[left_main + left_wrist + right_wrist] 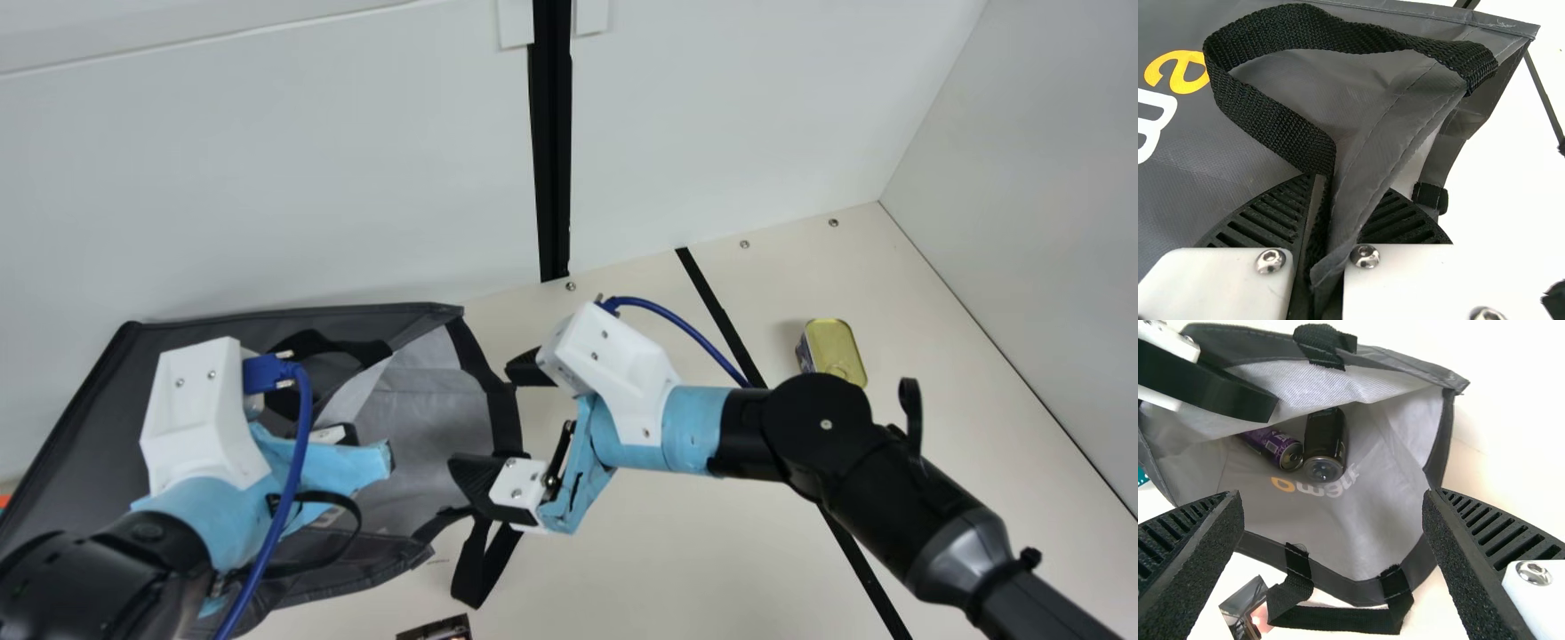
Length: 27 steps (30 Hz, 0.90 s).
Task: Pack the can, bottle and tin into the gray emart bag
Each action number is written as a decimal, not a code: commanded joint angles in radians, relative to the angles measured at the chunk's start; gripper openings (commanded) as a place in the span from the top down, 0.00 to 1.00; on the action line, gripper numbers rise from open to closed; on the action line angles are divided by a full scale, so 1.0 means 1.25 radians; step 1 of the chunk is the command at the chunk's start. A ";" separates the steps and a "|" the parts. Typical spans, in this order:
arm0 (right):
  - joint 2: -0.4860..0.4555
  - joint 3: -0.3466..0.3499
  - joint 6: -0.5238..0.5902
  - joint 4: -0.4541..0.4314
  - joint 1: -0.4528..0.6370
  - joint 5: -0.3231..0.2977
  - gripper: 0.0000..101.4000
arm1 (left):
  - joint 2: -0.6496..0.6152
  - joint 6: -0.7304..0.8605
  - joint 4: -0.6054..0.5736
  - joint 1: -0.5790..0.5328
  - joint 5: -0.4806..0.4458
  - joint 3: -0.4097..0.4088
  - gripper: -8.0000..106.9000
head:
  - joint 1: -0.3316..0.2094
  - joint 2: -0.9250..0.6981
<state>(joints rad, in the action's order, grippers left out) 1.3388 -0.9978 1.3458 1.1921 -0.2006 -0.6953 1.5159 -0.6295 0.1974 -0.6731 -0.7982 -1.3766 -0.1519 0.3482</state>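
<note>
Rim of gray fabric bag (427,418) sits in left claw (336,434); right claw (487,418) wide; purple metal can (1279,449), black bottle (1324,447) inside bag; gold tin (836,349) outside

1. Beside the left claw (338,435), on the outside of the gray emart bag (1178,173): a yellow "e" (1197,81) and, next to it, part of a white "m" (1165,113).
2. Ahead of the right claw (480,415), inside the bag: turned-about lettering (1313,491), yellow then white.
3. Farther ahead of that claw, on the purple can (1277,448): pale print, too small to read.
</note>
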 commanded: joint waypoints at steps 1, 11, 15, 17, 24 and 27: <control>-0.012 0.004 -0.008 -0.007 0.004 0.004 0.10 | 0.000 0.000 0.000 0.000 0.000 0.000 0.84 | -0.018 0.001; -0.073 0.027 -0.052 -0.049 0.032 0.007 0.10 | 0.000 0.000 0.000 0.000 0.000 0.000 0.84 | -0.018 0.001; -0.097 0.033 -0.071 -0.069 0.045 0.006 0.10 | 0.000 0.000 0.000 0.000 0.000 0.000 0.84 | -0.018 0.001; -0.108 0.036 -0.080 -0.079 0.053 0.005 0.10 | 0.000 0.000 0.000 0.000 0.000 0.000 0.84 | -0.018 0.001; -0.151 0.048 -0.115 -0.124 0.083 0.010 0.10 | 0.000 0.000 0.000 0.000 0.000 0.000 0.84 | -0.018 0.001; -0.170 0.053 -0.129 -0.147 0.093 0.015 0.10 | 0.000 0.000 0.000 0.000 0.000 0.000 0.84 | -0.018 0.001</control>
<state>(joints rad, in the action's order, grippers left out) 1.1337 -0.9333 1.1876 1.0171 -0.0866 -0.6817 1.5159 -0.6295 0.1974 -0.6731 -0.7982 -1.3766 -0.1519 0.3482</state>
